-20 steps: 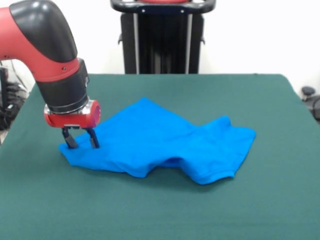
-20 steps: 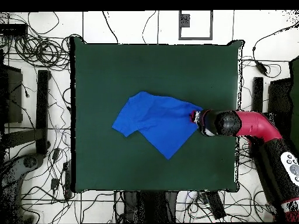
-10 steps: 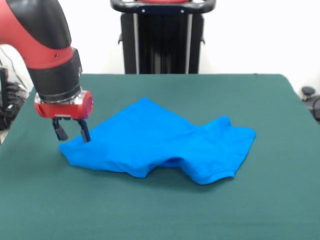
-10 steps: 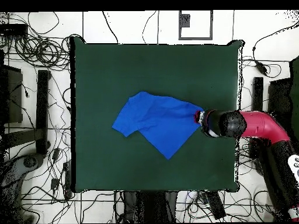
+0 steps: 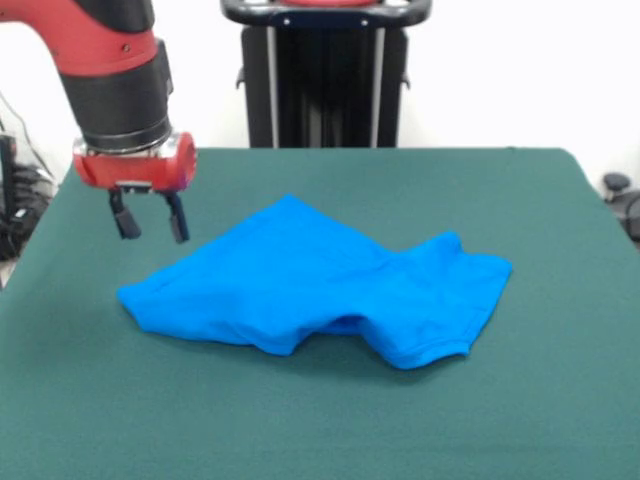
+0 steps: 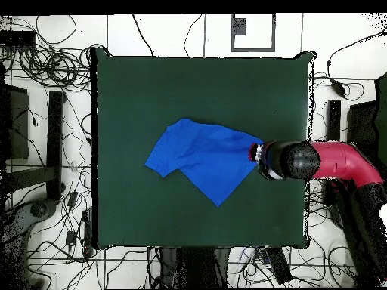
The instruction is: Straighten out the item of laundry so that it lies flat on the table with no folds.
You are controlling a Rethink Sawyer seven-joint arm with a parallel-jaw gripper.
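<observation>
We see a bright blue T-shirt (image 5: 320,290) of thin, soft cloth lying rumpled near the middle of the dark green, felt-like counter (image 5: 520,420), one part doubled over with a raised fold along its near edge. The red and black arm's tool (image 5: 150,218) hangs above the shirt's pointed corner, its two dark fingers (image 5: 178,222) spread apart and pinching nothing. From overhead, the shirt (image 6: 202,158) makes an uneven, angular patch on the counter (image 6: 151,91), with the tool (image 6: 254,153) at its edge.

The T-shirt (image 5: 320,290) is soft, thin, matt cloth — creased; the counter (image 5: 520,400) looks felt-like, dull; the arm (image 5: 115,60) — glossy plastic.
</observation>
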